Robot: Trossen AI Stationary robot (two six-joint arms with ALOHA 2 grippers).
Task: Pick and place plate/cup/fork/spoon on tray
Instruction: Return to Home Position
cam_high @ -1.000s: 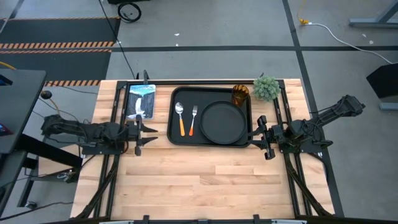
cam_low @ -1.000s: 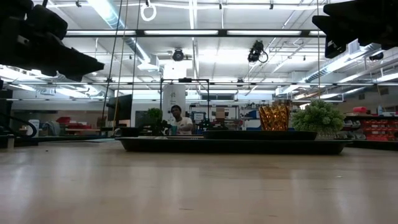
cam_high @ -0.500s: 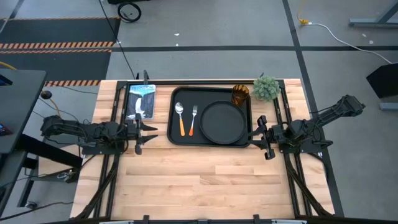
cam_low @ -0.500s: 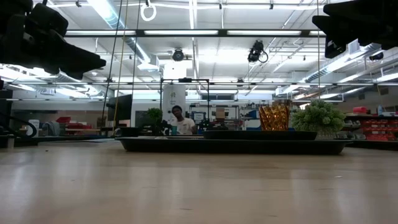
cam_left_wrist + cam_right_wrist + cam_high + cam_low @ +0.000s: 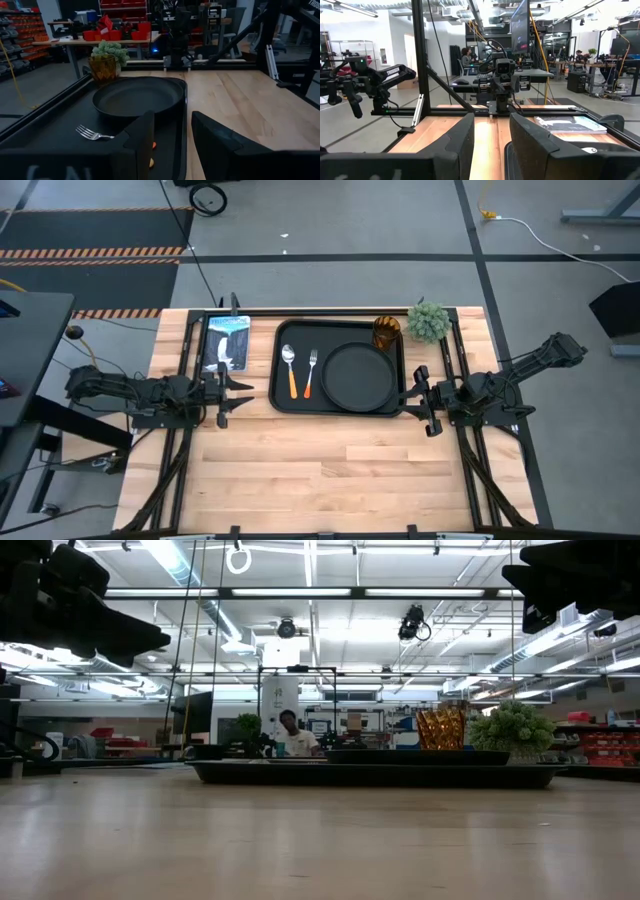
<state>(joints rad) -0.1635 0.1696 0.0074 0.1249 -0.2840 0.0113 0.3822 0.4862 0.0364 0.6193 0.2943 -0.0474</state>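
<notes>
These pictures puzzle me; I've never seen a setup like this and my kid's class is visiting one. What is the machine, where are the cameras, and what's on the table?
It is a robot with two dark arms at a wooden table, each ending in a two-finger gripper. One picture looks straight down, one looks level across the tabletop, and two come from cameras on the arms' wrists. Seen from above, the left gripper waits left of the tray and the right gripper waits at its right edge. Both are open and hold nothing. The tray carries a plate, a spoon, a fork and, in its far right corner, an amber cup. Just off that corner stands a small green plant; a booklet lies left of the tray.
</notes>
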